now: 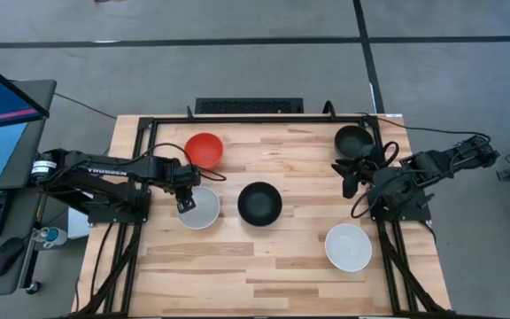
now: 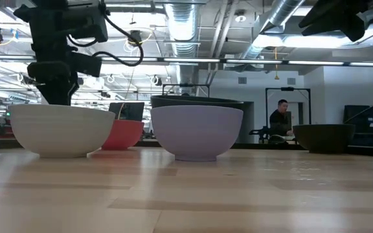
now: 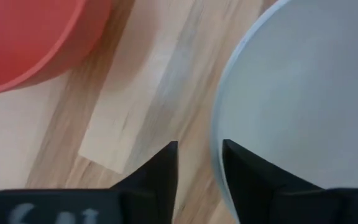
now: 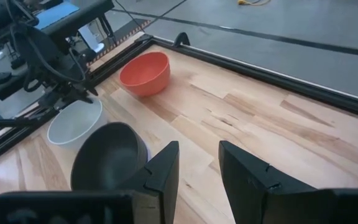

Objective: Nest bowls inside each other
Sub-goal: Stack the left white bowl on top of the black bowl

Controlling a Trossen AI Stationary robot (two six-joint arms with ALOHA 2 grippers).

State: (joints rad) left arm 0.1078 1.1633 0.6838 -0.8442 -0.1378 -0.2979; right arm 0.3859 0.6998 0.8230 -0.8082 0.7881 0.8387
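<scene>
A white bowl [image 1: 202, 209] stands left of centre, with a red bowl [image 1: 204, 149] beyond it. A black bowl [image 1: 259, 203] sits nested in a pale blue bowl [image 2: 196, 133] at the centre. A second black bowl [image 1: 353, 139] stands at the far right and a second white bowl [image 1: 348, 246] at the near right. My left gripper [image 1: 185, 204] is open and points down over the first white bowl's left rim [image 3: 216, 134], one finger inside and one outside. My right gripper [image 1: 351, 182] is open and empty, near the far-right black bowl. My left gripper straddles the white bowl's left rim [image 3: 215, 155] from above, with one finger [image 3: 247, 177] inside the bowl and the other [image 3: 160, 171] outside. Bare wood shows between the outer finger and the rim. I cannot tell whether the inner finger touches the wall. The bowl stands on the table.
A black frame [image 1: 237, 119] runs along the table's far edge and both sides. Bare wood lies along the near edge [image 1: 255, 275]. A person [image 2: 280, 116] sits in the room far behind the table.
</scene>
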